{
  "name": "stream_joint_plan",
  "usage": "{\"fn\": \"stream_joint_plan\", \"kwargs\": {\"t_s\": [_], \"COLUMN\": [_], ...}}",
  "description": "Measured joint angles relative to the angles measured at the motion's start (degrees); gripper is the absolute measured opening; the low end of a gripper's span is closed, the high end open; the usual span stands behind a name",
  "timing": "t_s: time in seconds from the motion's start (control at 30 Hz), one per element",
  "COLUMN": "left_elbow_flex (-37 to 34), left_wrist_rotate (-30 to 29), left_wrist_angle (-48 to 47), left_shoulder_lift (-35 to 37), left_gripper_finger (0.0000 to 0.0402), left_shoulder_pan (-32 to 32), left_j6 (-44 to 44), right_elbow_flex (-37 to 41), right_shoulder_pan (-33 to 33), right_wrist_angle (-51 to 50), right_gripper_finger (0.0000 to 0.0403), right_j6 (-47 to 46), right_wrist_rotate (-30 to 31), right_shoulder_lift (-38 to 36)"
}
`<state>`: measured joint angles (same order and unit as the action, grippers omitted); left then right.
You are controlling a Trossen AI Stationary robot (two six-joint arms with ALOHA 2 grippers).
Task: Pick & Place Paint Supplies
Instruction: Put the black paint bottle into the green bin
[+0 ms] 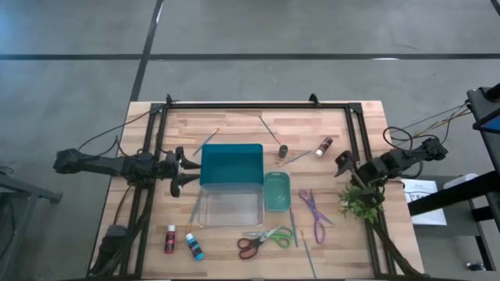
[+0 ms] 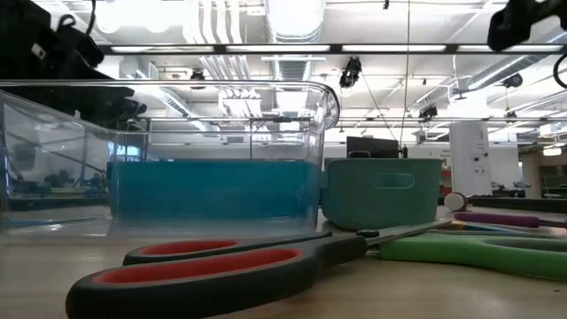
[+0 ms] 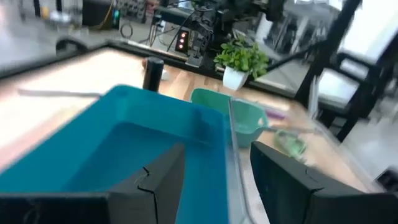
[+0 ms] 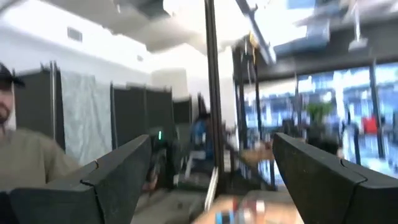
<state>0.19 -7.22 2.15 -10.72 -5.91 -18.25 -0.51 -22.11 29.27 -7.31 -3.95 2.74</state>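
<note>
In the high view, a red bottle [image 1: 169, 239] and a blue bottle [image 1: 194, 247] lie near the table's near-left edge. A dark bottle [image 1: 283, 150] and a white-capped bottle [image 1: 323, 147] lie farther back. The red-green scissors [image 1: 264, 240] and purple scissors [image 1: 312, 212] lie flat, with thin brushes [image 1: 205, 140] [image 1: 269, 129] [image 1: 293, 226] scattered around. My left gripper [image 1: 183, 168] [image 3: 214, 186] is open, hovering just left of the teal box [image 1: 231, 165]. My right gripper [image 1: 342, 164] [image 4: 211, 180] is open, raised over the table's right side, near the white-capped bottle.
A clear container [image 1: 229, 207] sits against the teal box's near side, and a small teal bin [image 1: 276, 192] stands to its right. A green plant sprig [image 1: 361, 201] lies under the right arm. A dark frame [image 1: 258, 105] runs along the table's far and side edges.
</note>
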Motion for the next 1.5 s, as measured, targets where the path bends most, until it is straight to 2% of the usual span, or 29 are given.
{"fn": "stream_joint_plan", "kwargs": {"t_s": [0.17,0.37,0.63,0.77,0.87,1.03,1.17,1.3,1.5], "left_elbow_flex": [0.0,0.0,0.0,0.0,0.0,1.1,3.1,4.8,5.0], "left_wrist_rotate": [-0.1,-2.1,-2.3,-4.8,-7.8,-8.1,-8.1,-8.1,-8.3], "left_wrist_angle": [1.6,0.2,0.3,4.1,9.7,23.4,30.5,30.9,29.7], "left_shoulder_lift": [0.0,-0.1,0.0,0.0,0.0,0.0,0.0,0.0,0.0], "left_gripper_finger": [0.0192,0.0192,0.0192,0.0192,0.0192,0.0192,0.0192,0.0192,0.0192], "left_shoulder_pan": [0.0,0.0,0.1,0.1,0.1,0.1,0.1,0.0,0.0], "left_j6": [0.0,0.7,2.6,5.7,13.6,27.5,34.9,37.9,39.4], "right_elbow_flex": [0.0,0.0,0.0,0.0,0.0,-0.7,-7.6,-19.7,-37.7], "right_shoulder_pan": [0.0,0.1,0.0,0.0,0.0,0.0,0.0,0.0,0.1], "right_wrist_angle": [6.5,6.9,6.9,7.0,6.8,6.0,-2.1,-19.2,-44.8], "right_gripper_finger": [0.0333,0.0333,0.0333,0.0333,0.0333,0.0333,0.0333,0.0333,0.0333], "right_j6": [0.4,1.6,5.2,7.9,11.4,16.7,15.1,12.2,6.1], "right_wrist_rotate": [0.1,6.7,7.0,7.3,12.4,29.5,32.0,33.3,44.2], "right_shoulder_lift": [0.0,0.5,2.8,3.9,5.6,8.6,11.8,18.7,34.8]}}
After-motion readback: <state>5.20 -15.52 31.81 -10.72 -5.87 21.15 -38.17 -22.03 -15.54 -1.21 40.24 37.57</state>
